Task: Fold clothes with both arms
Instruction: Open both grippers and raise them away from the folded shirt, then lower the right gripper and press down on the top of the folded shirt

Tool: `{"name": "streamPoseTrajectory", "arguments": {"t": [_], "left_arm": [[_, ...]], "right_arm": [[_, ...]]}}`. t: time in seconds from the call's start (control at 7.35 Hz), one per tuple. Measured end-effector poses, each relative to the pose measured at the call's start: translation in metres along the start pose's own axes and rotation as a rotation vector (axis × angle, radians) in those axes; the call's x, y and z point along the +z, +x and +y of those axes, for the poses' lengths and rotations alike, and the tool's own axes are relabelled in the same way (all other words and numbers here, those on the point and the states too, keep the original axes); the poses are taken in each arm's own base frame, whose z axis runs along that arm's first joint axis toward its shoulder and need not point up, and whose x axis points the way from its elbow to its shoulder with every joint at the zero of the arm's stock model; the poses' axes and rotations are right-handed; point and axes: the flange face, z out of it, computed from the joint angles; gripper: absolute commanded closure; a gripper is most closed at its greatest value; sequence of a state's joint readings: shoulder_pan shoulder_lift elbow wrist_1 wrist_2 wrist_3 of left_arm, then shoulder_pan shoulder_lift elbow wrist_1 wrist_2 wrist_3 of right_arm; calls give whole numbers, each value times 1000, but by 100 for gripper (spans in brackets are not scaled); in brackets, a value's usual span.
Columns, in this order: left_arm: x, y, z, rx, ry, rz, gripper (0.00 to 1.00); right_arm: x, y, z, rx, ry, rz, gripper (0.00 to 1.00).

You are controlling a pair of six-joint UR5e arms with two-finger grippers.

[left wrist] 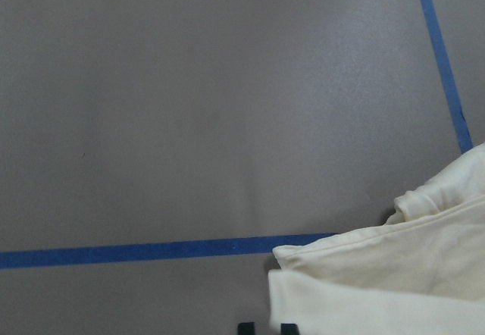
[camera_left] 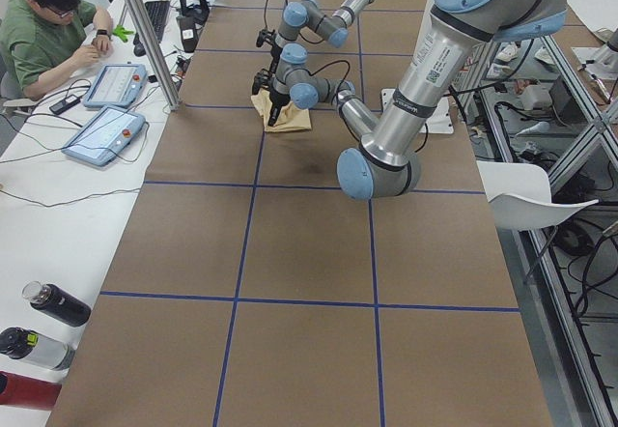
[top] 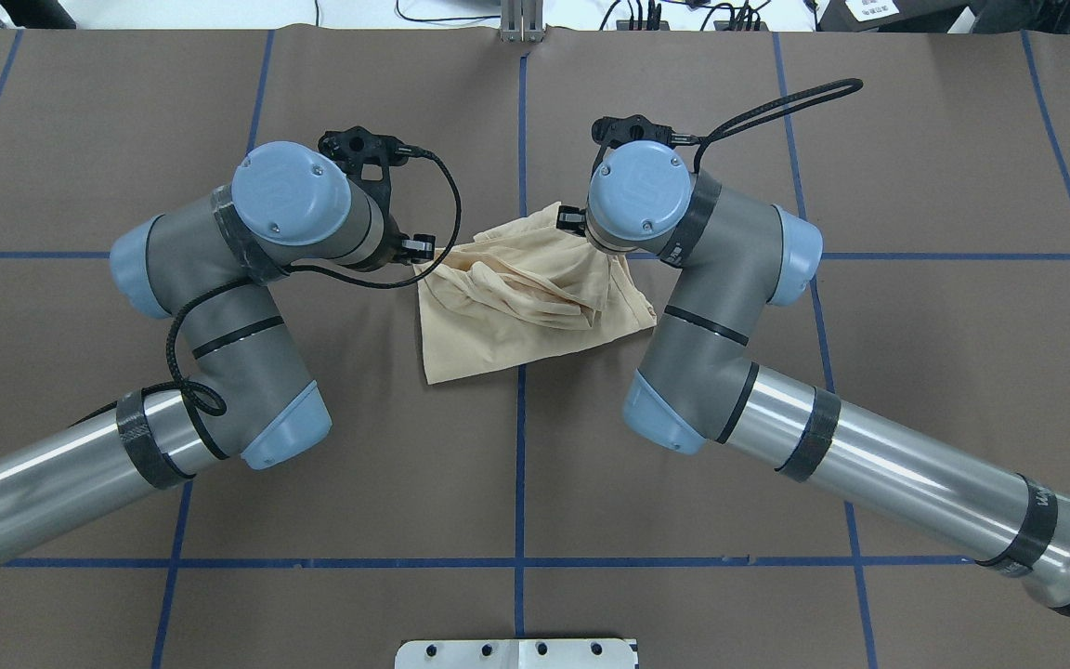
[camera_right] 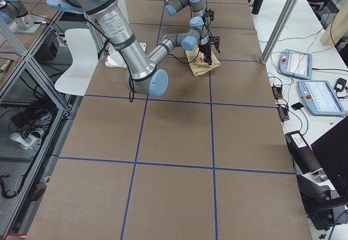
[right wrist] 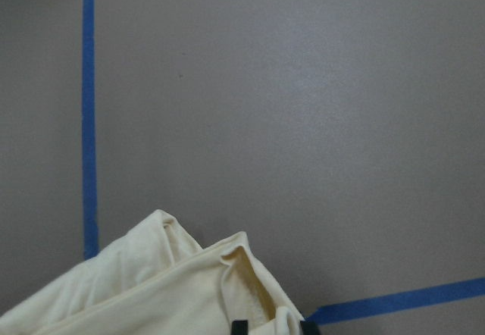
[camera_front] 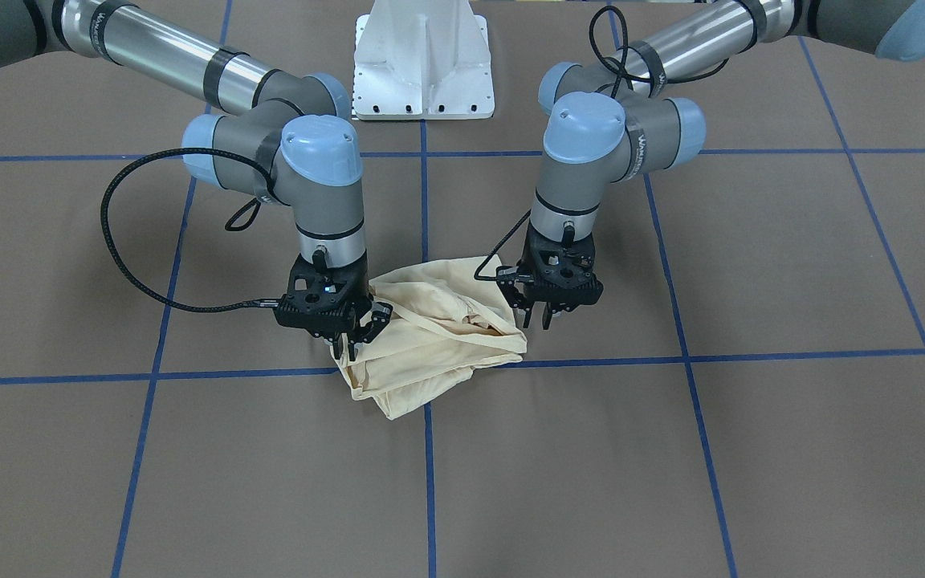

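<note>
T-shirt [camera_front: 438, 321] is bunched, inner layers folded out of sight. In the overhead view both grippers sit hidden under their own wrists. Left gripper [camera_front: 535, 319] and right gripper [camera_front: 350, 345]: wrist views cut the fingertips [left wrist: 246, 328] at the bottom edge (only black nubs show), so the right grip is unclear there, though the left pair can be seen slightly apart. In the side views the right gripper is too small to judge. Left arm [camera_front: 695, 40] and right arm [camera_front: 157, 56] run off frame.

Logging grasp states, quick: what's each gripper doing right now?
Left gripper: slightly open, cannot tell if it is moving, fingertips at the T-shirt edge.
Right gripper: slightly open and opening, at the T-shirt edge.
</note>
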State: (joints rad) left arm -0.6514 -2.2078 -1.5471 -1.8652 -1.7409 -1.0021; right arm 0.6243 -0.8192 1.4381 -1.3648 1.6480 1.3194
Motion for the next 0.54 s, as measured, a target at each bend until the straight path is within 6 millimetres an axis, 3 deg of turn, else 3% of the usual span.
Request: {"name": "streamPoseTrajectory", "arguments": {"t": [0.27, 0.54], "left_arm": [[-3, -44, -12, 134, -25, 38, 0], [1, -83, -9, 209, -17, 69, 0]], "right_arm": [[-38, -15, -10, 27, -95, -48, 1], [-74, -39, 21, 31, -142, -25, 7]]}}
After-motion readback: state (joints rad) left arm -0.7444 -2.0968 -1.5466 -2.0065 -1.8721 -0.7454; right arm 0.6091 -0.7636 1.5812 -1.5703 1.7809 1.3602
